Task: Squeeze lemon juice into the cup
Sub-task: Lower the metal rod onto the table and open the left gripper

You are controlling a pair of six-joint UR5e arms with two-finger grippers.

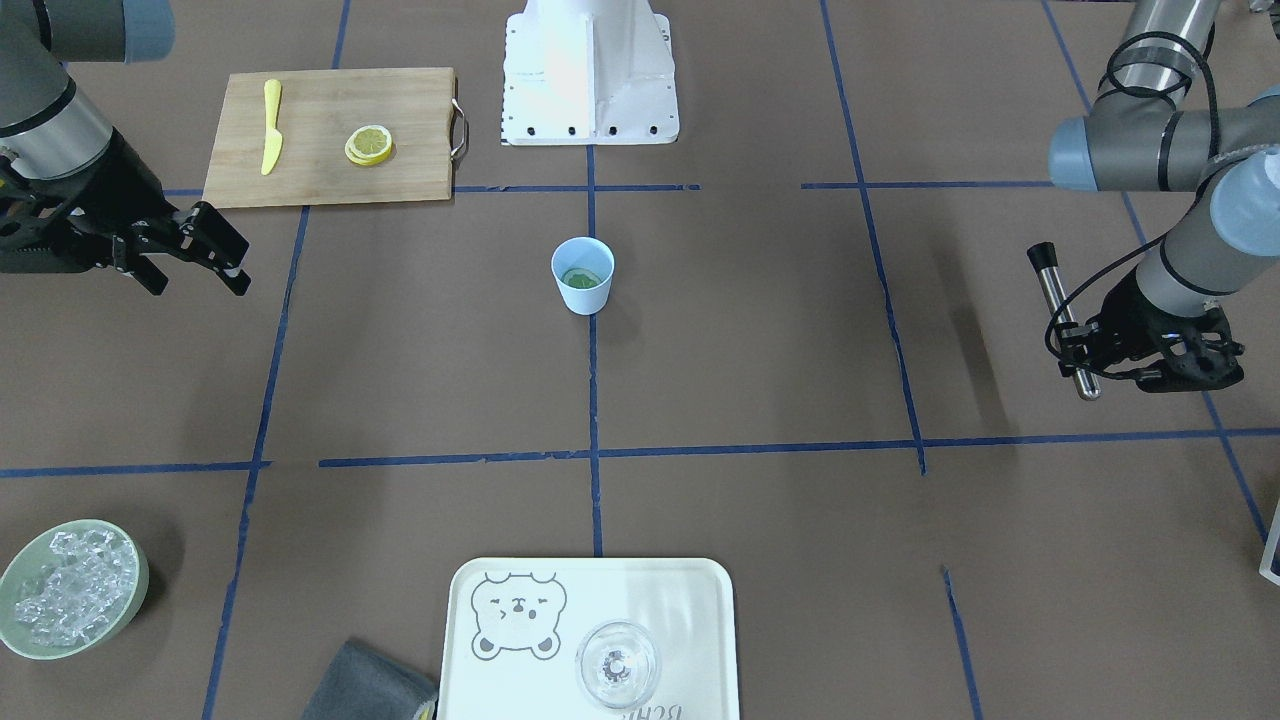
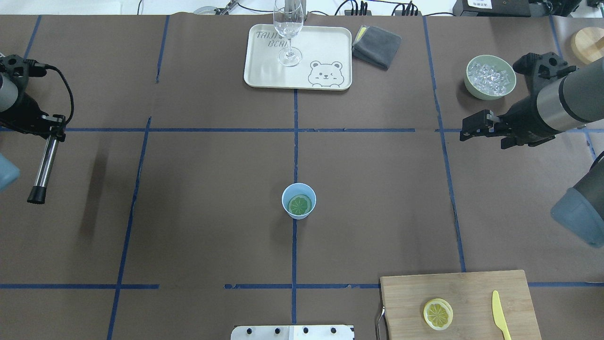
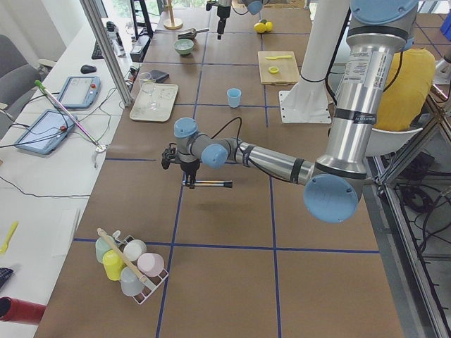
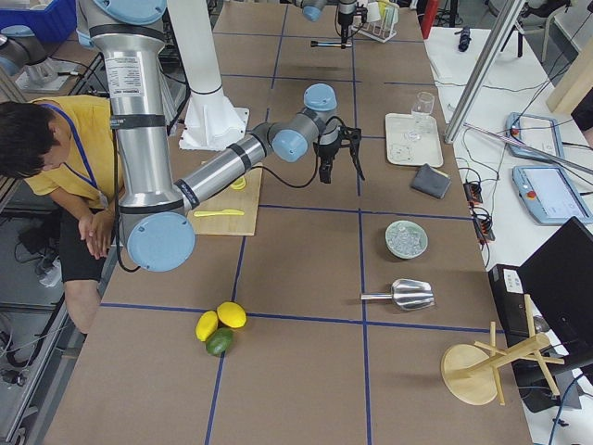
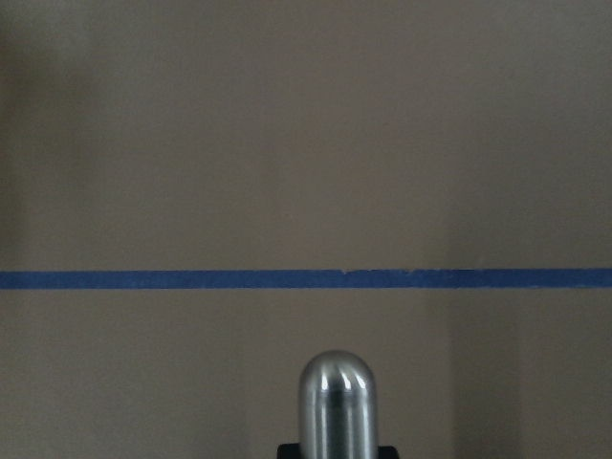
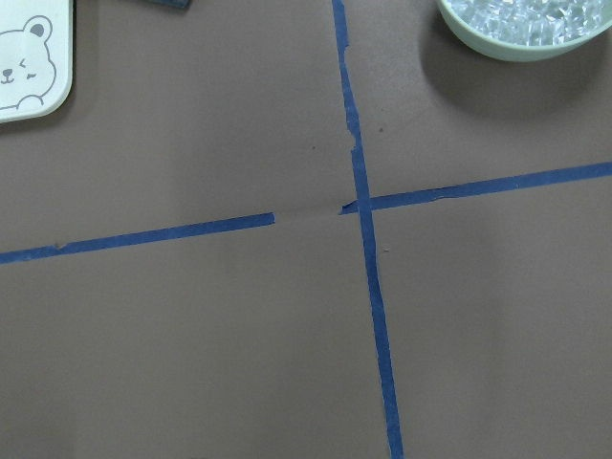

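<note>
The light-blue cup [image 1: 582,262] stands at the table's middle, on a blue tape line; it also shows in the overhead view [image 2: 298,191]. A greenish lemon slice [image 2: 300,205] lies flat inside it. A second, yellow lemon slice [image 1: 369,145] lies on the wooden cutting board [image 1: 330,170]. My left gripper [image 1: 1082,350] is shut on a metal rod with a black tip [image 1: 1058,300], held above the table far from the cup. My right gripper [image 1: 200,288] is open and empty, in the air between the board and the bowl of ice.
A yellow knife [image 1: 271,126] lies on the board. A pale-green bowl of ice [image 1: 68,588] is at the table's edge on my right. A white bear tray [image 1: 520,610] holds a clear glass [image 1: 617,665], with a grey cloth [image 1: 365,685] beside it.
</note>
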